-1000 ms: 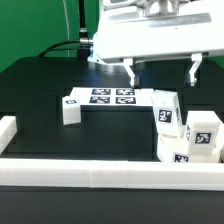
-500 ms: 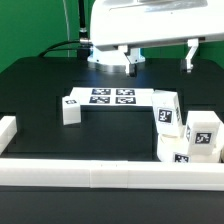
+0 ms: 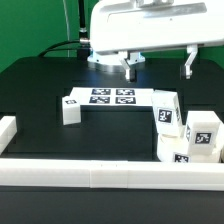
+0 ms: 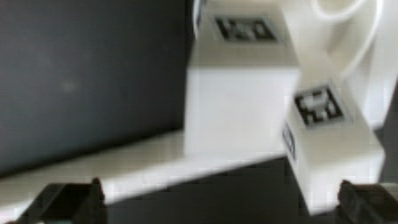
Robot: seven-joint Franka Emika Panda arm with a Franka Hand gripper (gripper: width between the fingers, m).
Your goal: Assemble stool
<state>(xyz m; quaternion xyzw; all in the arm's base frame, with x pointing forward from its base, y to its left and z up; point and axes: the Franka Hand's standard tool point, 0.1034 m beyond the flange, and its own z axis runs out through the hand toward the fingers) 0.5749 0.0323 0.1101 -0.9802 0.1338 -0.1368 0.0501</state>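
The stool's white parts bear black-and-white tags. One short leg [image 3: 70,108] lies at the exterior view's left, by the marker board. Two blocky legs [image 3: 166,108] [image 3: 203,131] stand at the right. Below them is a low white part that looks like the seat [image 3: 173,149], against the front bar. My gripper [image 3: 159,66] hangs open and empty, high above the right-hand parts. In the wrist view the open gripper [image 4: 217,203] looks down on blurred white tagged parts [image 4: 240,110]. One dark fingertip [image 4: 71,200] shows at each side.
The marker board [image 3: 110,97] lies flat on the black table at the back middle. Long white bars edge the table: one along the front [image 3: 100,174] and a short one at the exterior view's left [image 3: 7,130]. A green backdrop stands behind.
The gripper has risen a little and shifted slightly to the exterior view's left. The stool parts have not moved.
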